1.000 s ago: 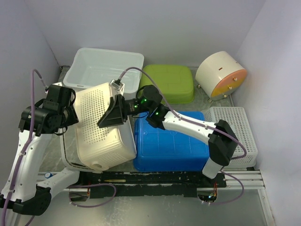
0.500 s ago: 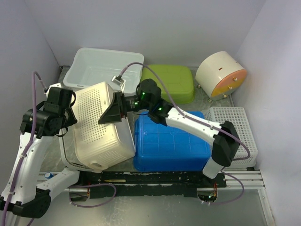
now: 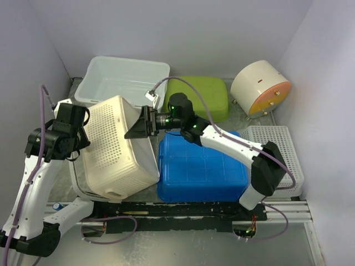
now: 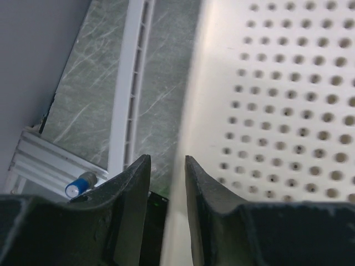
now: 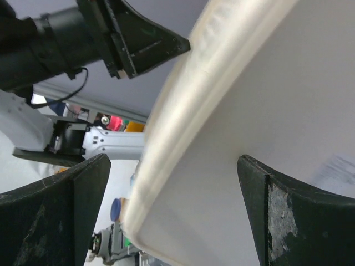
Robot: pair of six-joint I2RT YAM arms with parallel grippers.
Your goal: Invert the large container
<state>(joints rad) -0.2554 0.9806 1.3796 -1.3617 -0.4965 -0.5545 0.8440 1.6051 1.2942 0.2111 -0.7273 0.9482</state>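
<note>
The large container (image 3: 113, 147) is a cream perforated basket, tipped up on its side at the left, leaning against a blue bin (image 3: 202, 172). My left gripper (image 3: 83, 141) is shut on its left rim. In the left wrist view the rim sits between my fingers (image 4: 166, 166), with the perforated wall (image 4: 277, 111) to the right. My right gripper (image 3: 133, 132) is open at the container's upper right edge. In the right wrist view the cream rim (image 5: 266, 100) passes between my wide-spread jaws (image 5: 172, 166) without touching them.
A clear white tub (image 3: 122, 77) stands at the back left, with a green bin (image 3: 199, 97) and a round cream drum (image 3: 259, 86) to its right. A white perforated basket (image 3: 277, 158) is at the right. A black rail (image 3: 194, 209) runs along the front edge.
The container has tipped further up onto its side. My right gripper has moved down and right along its top edge, with its jaws now open. My left gripper keeps its hold.
</note>
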